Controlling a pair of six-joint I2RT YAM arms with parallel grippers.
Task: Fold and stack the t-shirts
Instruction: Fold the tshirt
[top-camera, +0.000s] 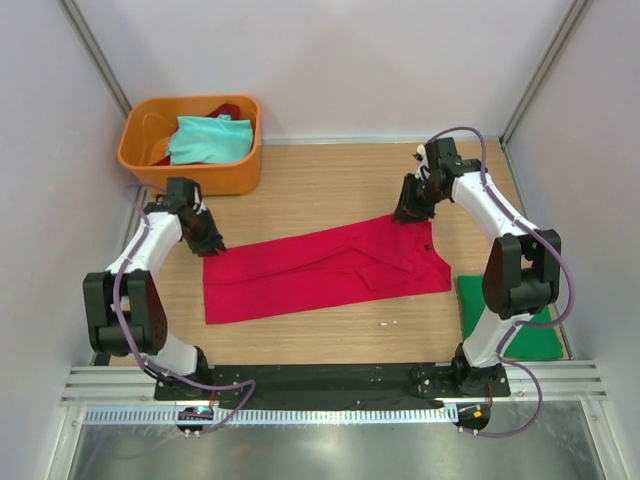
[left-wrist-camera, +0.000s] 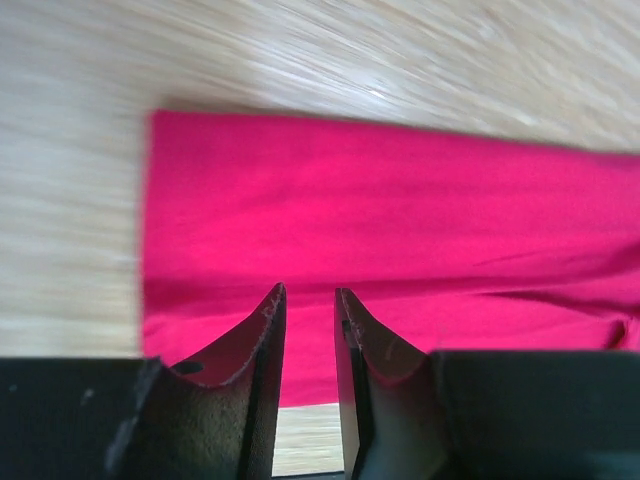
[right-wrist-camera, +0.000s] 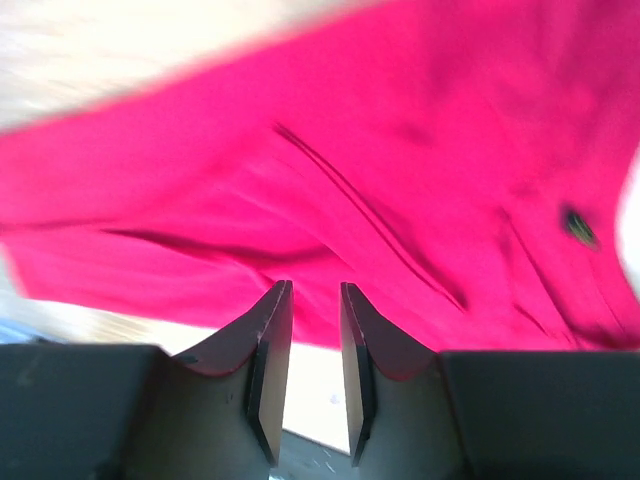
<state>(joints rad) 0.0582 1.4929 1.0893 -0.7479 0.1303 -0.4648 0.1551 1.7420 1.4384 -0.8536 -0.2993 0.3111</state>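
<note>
Trouble from here, I reckon, is the fold springing open: the red t-shirt (top-camera: 320, 270) lies in a long band across the middle of the table (top-camera: 330, 180), rumpled near its right end, so a sloppy next pinch could grab one layer only and drag it crooked. Left gripper (top-camera: 208, 238) hovers over the band's far left corner, right gripper (top-camera: 408, 212) over the far right corner, both angled down, jaws a little apart with nothing between them. Teal t-shirt (top-camera: 210, 140) sits in the orange tub (top-camera: 190, 175); green t-shirt (top-camera: 540, 340) lies by the right arm's base.
</note>
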